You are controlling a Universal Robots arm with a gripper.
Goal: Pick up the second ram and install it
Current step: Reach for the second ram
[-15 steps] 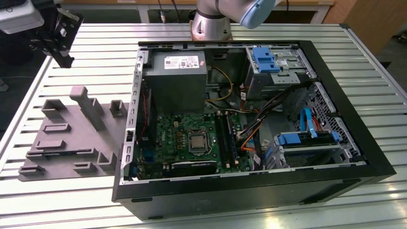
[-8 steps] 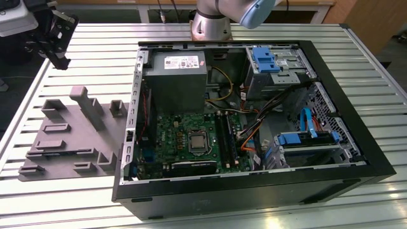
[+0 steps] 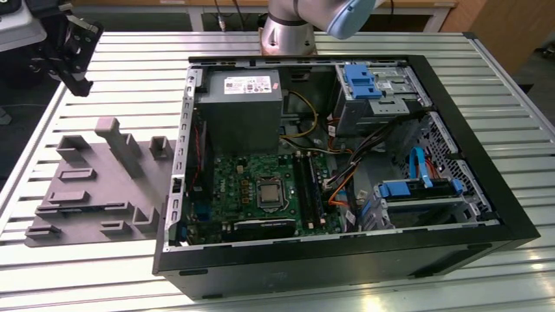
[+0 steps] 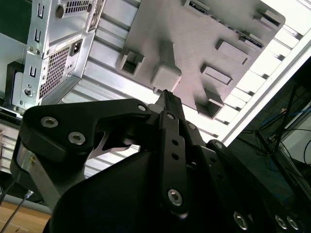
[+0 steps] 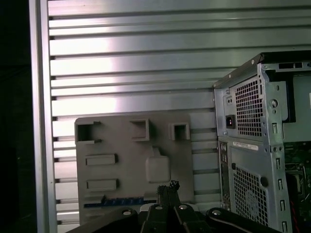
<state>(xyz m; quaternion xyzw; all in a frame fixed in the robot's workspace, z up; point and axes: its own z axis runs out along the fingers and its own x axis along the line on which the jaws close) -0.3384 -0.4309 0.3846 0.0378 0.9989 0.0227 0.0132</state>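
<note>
The second ram (image 5: pixel 115 201) is a thin dark strip with a bluish sheen, lying in a slot of the light grey moulded tray (image 5: pixel 126 145). In the exterior view the second ram (image 3: pixel 82 207) shows as a dark line near the tray's front. My black gripper (image 3: pixel 80 86) hangs high over the table's far corner at the exterior view's left, well above and behind the tray (image 3: pixel 95 224). In both wrist views the fingertips (image 4: pixel 165 95) meet with nothing between them, and the gripper (image 5: pixel 168 186) points down towards the tray. The black slot rails (image 3: pixel 309 185) lie on the green motherboard inside the open case.
The open black computer case (image 3: pixel 347 260) fills the middle of the slatted metal table (image 3: pixel 104 273), its rear metal panel (image 5: pixel 252 145) close beside the tray. A tall grey post (image 3: pixel 117 140) rises from the tray. Cables and blue drive brackets (image 3: pixel 407 188) crowd the case's right half.
</note>
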